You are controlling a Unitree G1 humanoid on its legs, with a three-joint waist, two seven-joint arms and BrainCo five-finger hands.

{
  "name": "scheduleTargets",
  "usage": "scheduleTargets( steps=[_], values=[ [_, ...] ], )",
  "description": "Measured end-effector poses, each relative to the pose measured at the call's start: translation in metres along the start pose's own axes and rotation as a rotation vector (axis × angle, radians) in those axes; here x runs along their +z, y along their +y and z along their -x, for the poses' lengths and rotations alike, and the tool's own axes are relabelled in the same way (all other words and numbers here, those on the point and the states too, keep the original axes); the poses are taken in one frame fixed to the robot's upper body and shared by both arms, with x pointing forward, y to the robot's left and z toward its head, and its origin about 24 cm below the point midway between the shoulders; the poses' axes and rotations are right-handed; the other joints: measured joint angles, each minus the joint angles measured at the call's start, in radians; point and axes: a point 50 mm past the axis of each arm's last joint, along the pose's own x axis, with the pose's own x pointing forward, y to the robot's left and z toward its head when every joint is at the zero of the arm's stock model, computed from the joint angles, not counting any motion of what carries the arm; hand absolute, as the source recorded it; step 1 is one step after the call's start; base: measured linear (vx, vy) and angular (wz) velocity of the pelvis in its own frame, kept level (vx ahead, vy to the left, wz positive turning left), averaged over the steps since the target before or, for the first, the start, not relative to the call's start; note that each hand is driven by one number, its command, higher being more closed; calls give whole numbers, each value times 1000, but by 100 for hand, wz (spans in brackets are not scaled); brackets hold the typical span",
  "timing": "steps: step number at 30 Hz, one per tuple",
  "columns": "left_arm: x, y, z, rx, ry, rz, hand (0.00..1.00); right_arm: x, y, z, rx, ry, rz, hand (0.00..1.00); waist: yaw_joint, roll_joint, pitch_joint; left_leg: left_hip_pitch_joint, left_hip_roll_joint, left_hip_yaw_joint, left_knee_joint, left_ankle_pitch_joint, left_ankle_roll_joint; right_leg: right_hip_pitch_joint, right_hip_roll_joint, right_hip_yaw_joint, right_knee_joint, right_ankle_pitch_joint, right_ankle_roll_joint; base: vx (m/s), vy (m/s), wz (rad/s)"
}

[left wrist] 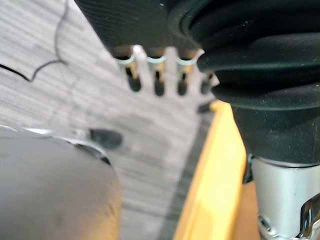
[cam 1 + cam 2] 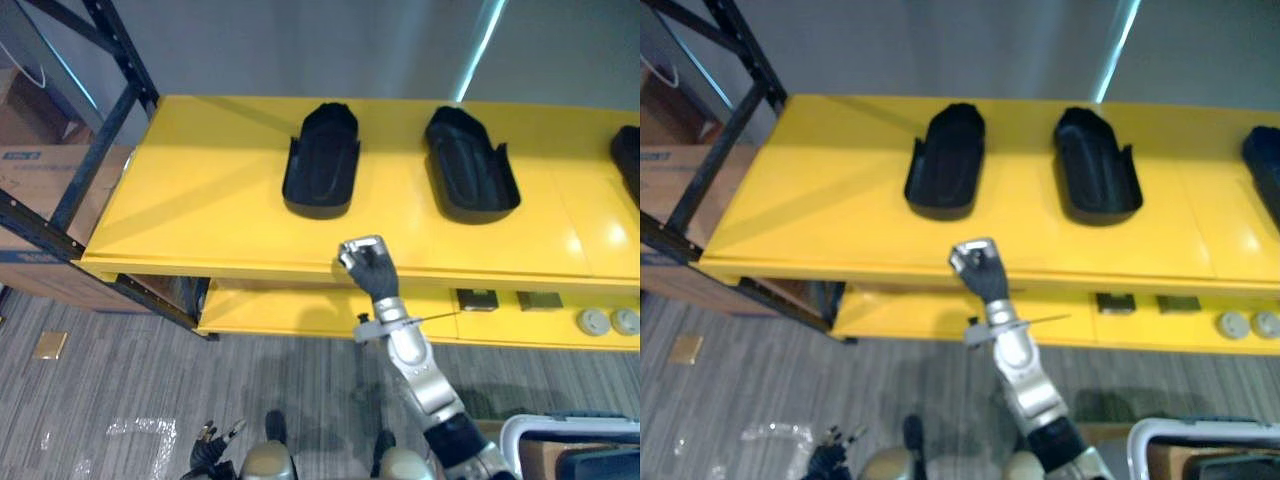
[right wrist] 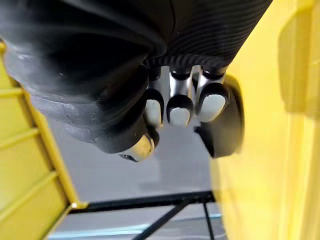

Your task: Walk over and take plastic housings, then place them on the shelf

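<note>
So the yellow shelf (image 2: 200,200) had two black plastic housings on its top level, the left housing (image 2: 322,160) and the middle housing (image 2: 470,165), lying open side up and well apart, plus a third housing (image 2: 627,155) cut off at the right edge. The right hand (image 2: 365,262) was up at the front lip of the shelf, just short of the left housing, fingers (image 3: 179,110) curled in toward the palm with nothing in them. The left hand (image 1: 158,75) hung low over the floor, fingers loose and roughly straight, also empty. My read: those housings were placed and the job was to go fetch more. If I were driving it, I'd draw the right hand straight away from the lip so it can't nudge the left housing, then aim the next one at the bare stretch on the shelf's left end, setting it flat and well in from the front edge.
</note>
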Motion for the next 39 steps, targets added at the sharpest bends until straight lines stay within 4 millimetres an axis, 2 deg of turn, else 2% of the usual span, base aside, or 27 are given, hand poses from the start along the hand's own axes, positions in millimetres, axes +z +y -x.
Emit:
scheduleTargets(
  steps=[4,7,9,16,27,28,30,33,36,38,39],
  values=[
    [-6,3,1,17,23,17,0,-3,-23,17,-81,28,-48,100,-2,-3,-28,3,6,24,0,-3,0,-2,9,20,-21,14,-5,-34,4,-14],
    [-9,6,2,27,37,23,0,-5,-30,23,-105,31,-82,100,-12,-5,-34,3,7,27,0,-4,0,0,12,26,-29,20,-6,-12,4,-6],
    [-12,8,3,34,49,25,0,-3,-31,25,-96,11,-97,100,-26,-5,-36,4,8,29,0,-4,0,0,13,32,-29,21,-6,0,3,-3],
    [-15,9,4,36,58,23,0,2,-29,30,-78,-32,-136,100,-27,-8,-81,14,8,39,-1,-14,-6,2,15,43,-32,22,-6,39,6,-5],
    [-16,10,5,27,61,14,0,15,-27,29,-81,-82,-94,100,-29,-8,-85,20,7,29,-1,-13,-6,17,14,35,-35,21,-7,1,2,2],
    [-18,10,5,25,64,16,0,18,-29,30,-97,-91,-53,0,-30,-8,-86,20,7,30,-1,-13,-6,17,14,36,-35,21,-7,0,0,0],
    [-18,11,6,25,65,14,0,20,-36,31,-151,-90,14,0,-30,-11,-88,20,8,37,-1,-14,-5,13,15,41,-35,21,-7,-3,7,-6],
    [-18,11,5,14,64,21,0,25,-65,37,-339,-86,154,0,-31,-15,-90,20,8,52,-1,-16,-6,2,15,54,-34,22,-7,9,12,-11],
    [-18,11,6,9,63,24,0,32,-100,55,-583,-82,299,0,-38,-17,-92,29,10,84,-1,-23,-10,-9,18,87,-33,27,-9,41,19,-32],
    [-21,14,7,12,72,10,0,37,-127,77,-766,-58,384,0,-65,-16,-101,47,13,137,-1,-34,-15,-27,24,136,-33,34,-11,49,26,-62],
    [-21,14,7,12,74,9,0,37,-132,84,-806,-53,398,0,-71,-15,-103,53,14,153,-1,-37,-17,-34,27,156,-33,37,-11,47,34,-72]
  ],
)
